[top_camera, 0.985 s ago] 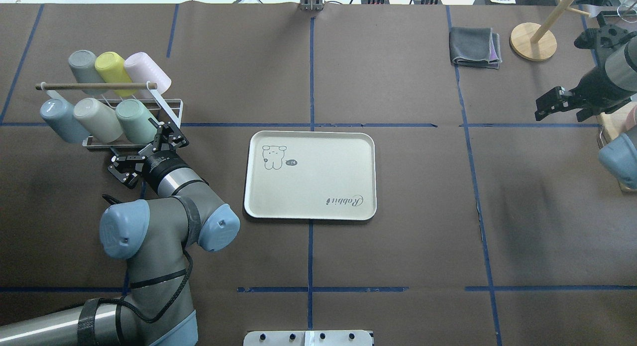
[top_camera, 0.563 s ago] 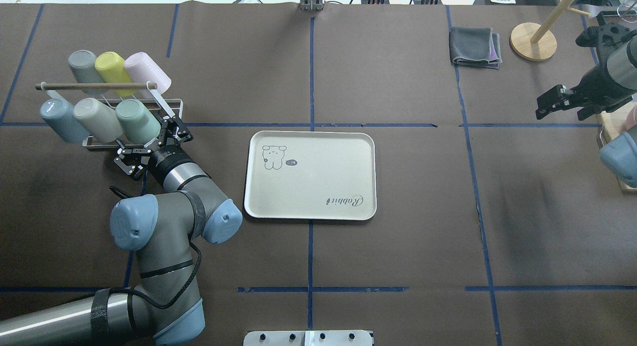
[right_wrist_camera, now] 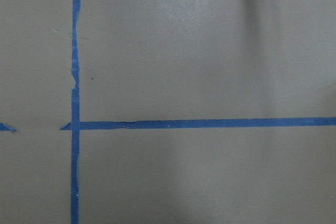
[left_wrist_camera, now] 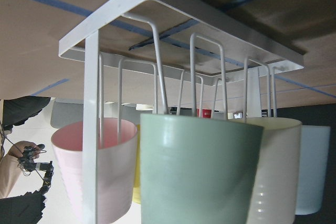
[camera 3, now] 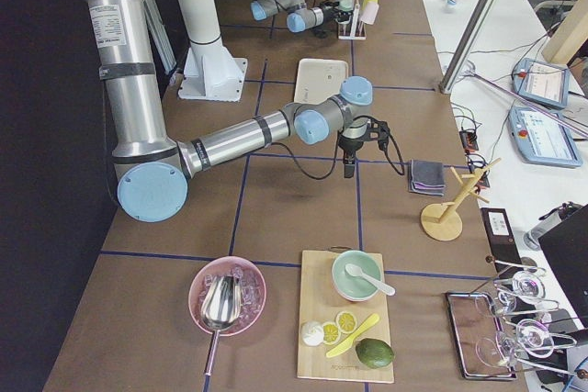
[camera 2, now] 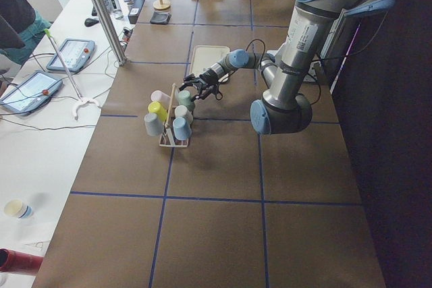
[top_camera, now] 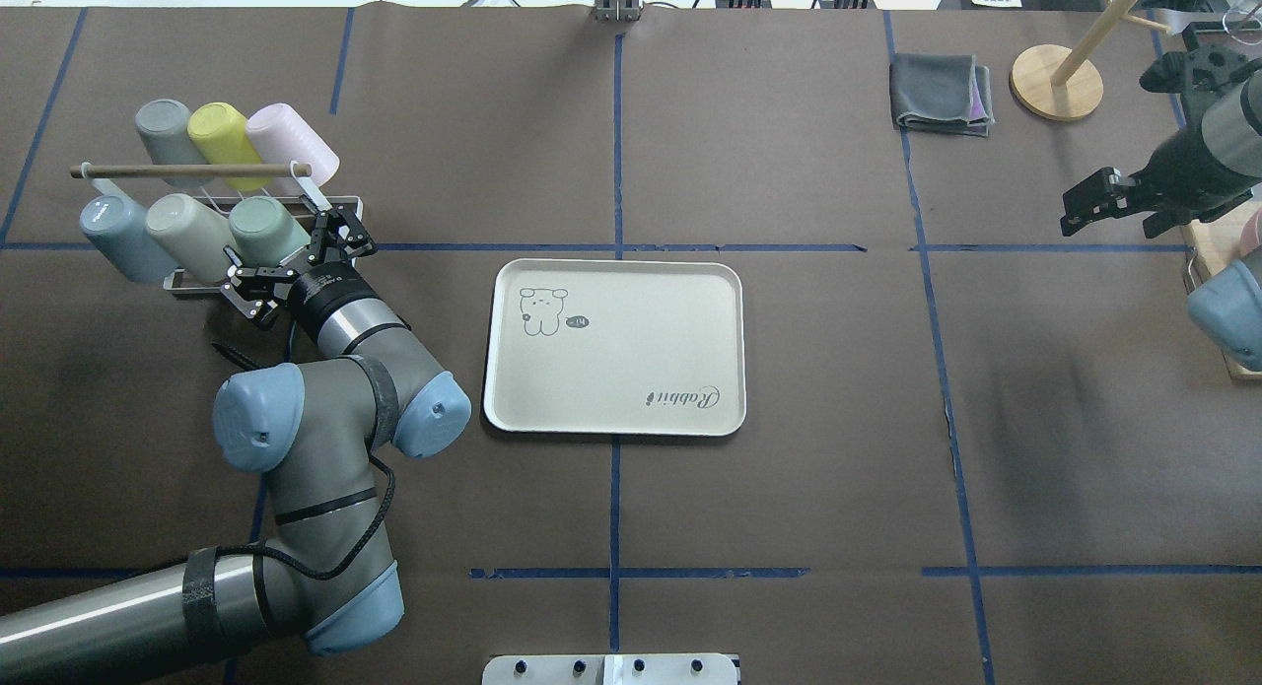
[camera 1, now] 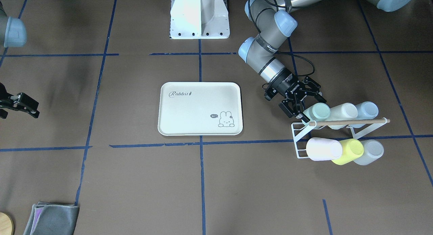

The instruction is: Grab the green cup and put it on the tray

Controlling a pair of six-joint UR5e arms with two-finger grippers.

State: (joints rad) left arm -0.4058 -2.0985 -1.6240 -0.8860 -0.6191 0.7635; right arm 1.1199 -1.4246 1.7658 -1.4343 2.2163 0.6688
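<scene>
The green cup [top_camera: 264,228] lies tilted on the white wire rack [top_camera: 340,210], nearest the tray in the front row. It fills the middle of the left wrist view, green cup [left_wrist_camera: 200,174]. My left gripper [top_camera: 293,262] is open, its fingers spread either side of the cup's mouth end without closing on it; from the front the left gripper [camera 1: 303,104] sits right at the green cup [camera 1: 317,111]. The cream tray [top_camera: 641,340] lies flat mid-table with nothing on it, tray [camera 1: 189,110]. My right gripper [top_camera: 1083,207] hangs open far off at the right.
The rack holds several other cups, among them a yellow cup [top_camera: 219,131], a pink cup [top_camera: 286,143] and a blue cup [top_camera: 110,234], under a wooden rod [top_camera: 187,171]. A folded grey cloth [top_camera: 940,94] and a wooden stand base [top_camera: 1056,82] sit at the back right.
My left gripper has moved forward toward the rack, from short of the green cup to astride its mouth end. The right arm has barely shifted.
</scene>
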